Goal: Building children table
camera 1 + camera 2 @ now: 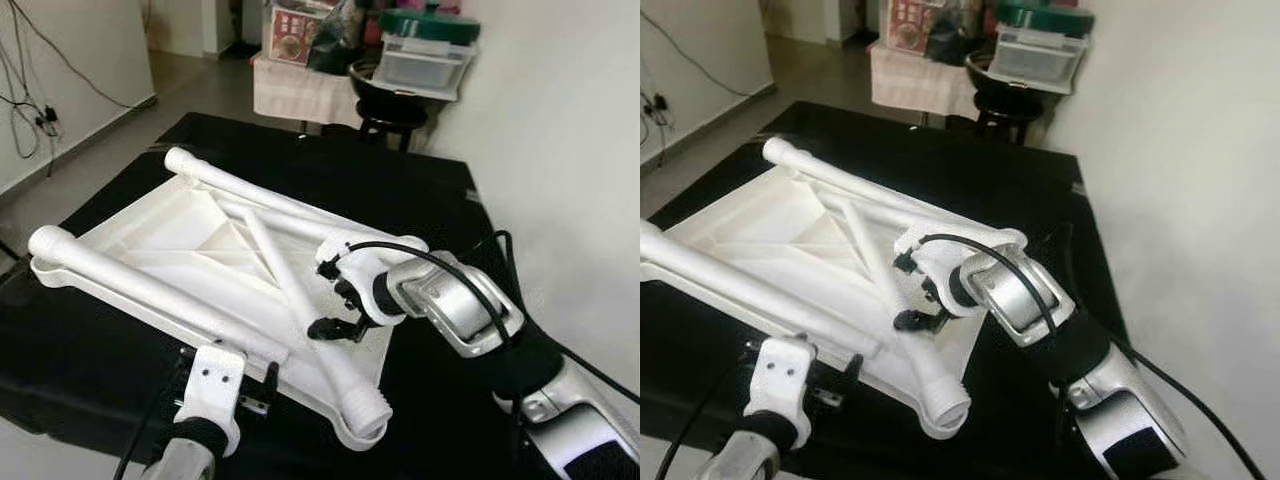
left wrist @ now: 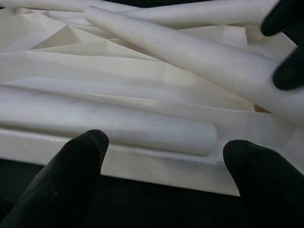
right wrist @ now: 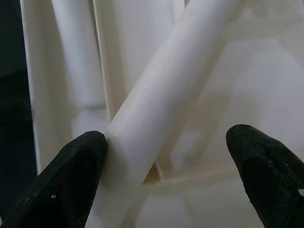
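On a black mat (image 1: 420, 190) spread over a table lies a white tabletop (image 1: 150, 235), upside down, its ribbed underside facing up. Four white legs rest loose across it. One leg (image 1: 150, 290) runs along the near edge, from a rounded end at the robot's left toward the left gripper. A second, the far leg (image 1: 260, 195), lies along the opposite side, with a third beside it. A fourth, the diagonal leg (image 1: 300, 300), crosses the middle at a slant, its threaded end (image 1: 372, 408) hanging just past the near corner.

Beyond the mat, a stool (image 1: 390, 105) and stacked boxes (image 1: 425, 50) stand by the wall.

The right gripper (image 1: 335, 295) reaches in from the robot's right and hovers over the diagonal leg, about midway along it. In the right wrist view the fingers (image 3: 71, 175) are spread wide, one fingertip touching the side of the leg, the other well apart from it. The leg's long axis runs slantwise between them, so a grip would likely need the fingers to straddle it squarely before closing.

The left gripper (image 1: 225, 385) sits low at the near edge of the tabletop, its fingers (image 2: 71, 166) also spread wide and holding nothing, pointing at the blunt end of the near leg.

The right arm appears better placed for the diagonal leg.
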{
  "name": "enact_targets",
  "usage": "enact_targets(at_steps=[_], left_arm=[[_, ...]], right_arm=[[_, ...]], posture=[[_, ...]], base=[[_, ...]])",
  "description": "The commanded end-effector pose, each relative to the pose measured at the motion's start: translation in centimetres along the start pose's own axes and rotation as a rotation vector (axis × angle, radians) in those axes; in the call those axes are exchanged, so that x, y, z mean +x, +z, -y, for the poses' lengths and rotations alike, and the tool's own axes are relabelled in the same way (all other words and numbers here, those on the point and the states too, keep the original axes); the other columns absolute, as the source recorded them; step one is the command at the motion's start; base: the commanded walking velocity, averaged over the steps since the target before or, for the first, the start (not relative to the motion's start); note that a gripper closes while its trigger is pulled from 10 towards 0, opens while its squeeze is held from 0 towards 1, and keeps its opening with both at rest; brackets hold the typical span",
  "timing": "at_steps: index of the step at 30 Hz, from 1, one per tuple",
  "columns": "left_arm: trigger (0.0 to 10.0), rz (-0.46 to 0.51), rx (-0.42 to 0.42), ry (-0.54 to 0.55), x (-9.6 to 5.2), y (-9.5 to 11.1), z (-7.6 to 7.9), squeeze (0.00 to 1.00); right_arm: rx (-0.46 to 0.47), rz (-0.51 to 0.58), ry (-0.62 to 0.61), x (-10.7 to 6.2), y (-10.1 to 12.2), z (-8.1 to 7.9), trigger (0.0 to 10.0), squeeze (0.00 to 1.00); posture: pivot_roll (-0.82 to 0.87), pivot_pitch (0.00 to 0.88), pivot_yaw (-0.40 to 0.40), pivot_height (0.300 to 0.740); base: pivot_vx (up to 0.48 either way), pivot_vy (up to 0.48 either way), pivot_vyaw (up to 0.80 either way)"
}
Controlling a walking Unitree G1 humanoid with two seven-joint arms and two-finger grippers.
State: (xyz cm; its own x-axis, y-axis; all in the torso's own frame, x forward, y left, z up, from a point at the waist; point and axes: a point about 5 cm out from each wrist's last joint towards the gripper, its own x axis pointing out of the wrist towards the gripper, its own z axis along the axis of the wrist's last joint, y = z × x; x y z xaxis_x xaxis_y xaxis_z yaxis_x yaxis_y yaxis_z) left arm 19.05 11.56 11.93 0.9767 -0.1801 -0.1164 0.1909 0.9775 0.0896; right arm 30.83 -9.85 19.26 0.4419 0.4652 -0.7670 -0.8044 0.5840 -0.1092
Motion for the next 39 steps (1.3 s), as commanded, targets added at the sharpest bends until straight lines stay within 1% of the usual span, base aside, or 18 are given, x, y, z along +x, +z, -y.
enact_targets(at_steps=[1, 6, 12, 13, 14, 15, 22, 24, 26, 27, 28, 30, 33, 34, 35, 36, 38, 39], left_arm=[[10.0, -0.017, -0.022, -0.008, 0.0, -0.4, 0.4, 0.0], [10.0, -0.017, -0.033, -0.002, -0.2, -0.4, 0.5, 0.0], [10.0, -0.018, -0.043, 0.002, -0.3, -0.4, 0.4, 0.0], [10.0, -0.018, -0.045, 0.003, -0.2, -0.3, 0.4, 0.0], [10.0, -0.018, -0.045, 0.003, -0.2, -0.3, 0.4, 0.0], [10.0, -0.017, -0.046, 0.004, -0.2, -0.3, 0.4, 0.0], [10.0, -0.01, -0.057, 0.02, -0.2, 0.0, 0.0, 0.0], [10.0, 0.012, -0.079, 0.042, 0.1, 0.7, -0.7, 0.0], [10.0, 0.012, -0.079, 0.042, 0.1, 0.7, -0.7, 0.0], [10.0, 0.034, -0.083, 0.055, 0.3, 1.3, -1.2, 0.0], [10.0, 0.034, -0.083, 0.055, 0.3, 1.3, -1.2, 0.0], [10.0, 0.095, -0.089, 0.085, 1.0, 2.9, -2.5, 0.0], [10.0, 0.139, -0.102, 0.104, 1.3, 4.1, -3.3, 0.0], [10.0, 0.199, -0.136, 0.124, 1.8, 5.6, -4.2, 0.0], [10.0, 0.199, -0.136, 0.124, 1.8, 5.6, -4.2, 0.0], [10.0, 0.26, -0.182, 0.127, 2.1, 7.0, -5.0, 0.0], [10.0, 0.392, -0.332, 0.097, 3.0, 10.1, -6.3, 0.0], [10.0, 0.392, -0.332, 0.097, 3.0, 10.1, -6.3, 0.0]], right_arm=[[0.005, -0.035, 0.001, 0.2, -0.6, -0.2, 10.0, 0.0], [0.084, -0.17, 0.02, 0.1, -3.3, -1.2, 10.0, 0.0], [0.115, -0.218, 0.034, 0.8, -4.6, -1.7, 10.0, 0.0], [0.128, -0.229, 0.036, 1.2, -4.8, -1.8, 3.1, 0.0], [0.128, -0.229, 0.036, 1.2, -4.8, -1.8, 3.1, 0.0], [0.137, -0.235, 0.033, 1.4, -4.9, -1.8, 0.0, 0.0], [0.161, -0.239, 0.018, 1.8, -4.8, -1.6, 0.0, 0.0], [0.173, -0.198, -0.018, 2.1, -4.2, -1.1, 0.0, 0.0], [0.173, -0.198, -0.018, 2.1, -4.2, -1.1, 0.0, 0.0], [0.18, -0.15, -0.037, 2.0, -3.5, -0.8, 0.0, 0.0], [0.18, -0.15, -0.037, 2.0, -3.5, -0.8, 0.0, 0.0], [0.203, -0.07, -0.055, 1.8, -2.5, -0.3, 0.0, 0.0], [0.216, -0.029, -0.064, 1.6, -1.9, 0.1, 0.0, 0.0], [0.218, 0.036, -0.072, 1.3, -1.2, 0.5, 0.0, 0.0], [0.218, 0.036, -0.072, 1.3, -1.2, 0.5, 0.0, 0.0], [0.228, 0.108, -0.072, 1.0, -0.2, 0.9, 0.0, 0.0], [0.225, 0.318, -0.095, 0.1, 2.4, 1.8, 0.0, 0.0], [0.225, 0.318, -0.095, 0.1, 2.4, 1.8, 0.0, 0.0]], posture=[[-0.08, 0.05, -0.173, 0.74], [-0.09, 0.07, -0.181, 0.74], [-0.09, 0.074, -0.181, 0.74], [-0.08, 0.075, -0.181, 0.74], [-0.08, 0.075, -0.181, 0.74], [-0.08, 0.076, -0.18, 0.74], [-0.08, 0.074, -0.179, 0.74], [-0.07, 0.068, -0.172, 0.74], [-0.07, 0.068, -0.172, 0.74], [-0.07, 0.066, -0.169, 0.74], [-0.07, 0.066, -0.169, 0.74], [-0.07, 0.061, -0.166, 0.74], [-0.06, 0.056, -0.164, 0.74], [-0.06, 0.049, -0.161, 0.74], [-0.06, 0.049, -0.161, 0.74], [-0.06, 0.04, -0.153, 0.74], [-0.05, 0.03, -0.145, 0.74], [-0.05, 0.03, -0.145, 0.74]], base=[[0.0, 0.0, 0.0], [0.0, 0.0, 0.0], [0.0, 0.0, 0.0], [0.0, 0.0, 0.0], [0.0, 0.0, 0.0], [0.0, 0.0, 0.0], [0.0, 0.0, 0.0], [0.0, 0.0, 0.0], [0.0, 0.0, 0.0], [0.0, 0.0, 0.0], [0.0, 0.0, 0.0], [0.0, 0.0, 0.0], [0.0, 0.0, 0.0], [0.0, 0.0, 0.0], [0.0, 0.0, 0.0], [0.0, 0.0, 0.0], [0.0, 0.0, 0.0], [0.0, 0.0, 0.0]])
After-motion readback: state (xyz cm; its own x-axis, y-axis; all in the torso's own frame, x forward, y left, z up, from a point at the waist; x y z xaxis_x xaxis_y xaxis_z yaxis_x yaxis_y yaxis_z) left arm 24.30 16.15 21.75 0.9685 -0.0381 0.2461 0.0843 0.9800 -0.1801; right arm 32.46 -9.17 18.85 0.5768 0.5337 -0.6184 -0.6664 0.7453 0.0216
